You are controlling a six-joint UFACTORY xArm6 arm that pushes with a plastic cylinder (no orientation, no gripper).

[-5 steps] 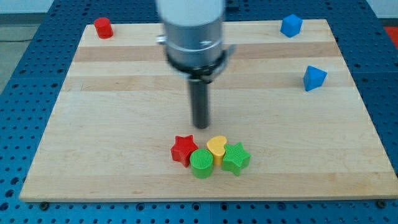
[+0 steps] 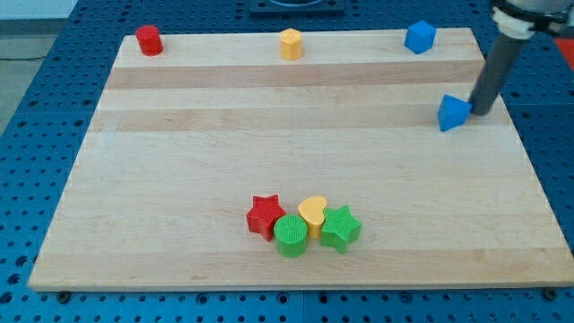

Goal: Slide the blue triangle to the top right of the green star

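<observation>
Now: blue triangle near board's right edge, well apart from green star at bottom centre. My tip just beside triangle's right side, positioned for leftward-downward push. No pincer fitted; nothing grasped. Earlier, rod stood mid-board above cluster.

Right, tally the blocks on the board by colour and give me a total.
Red: 2, a cylinder and a star
Yellow: 2, a hexagon and a heart
Blue: 2, a cube and a triangle
Green: 2, a cylinder and a star
Total: 8
</observation>
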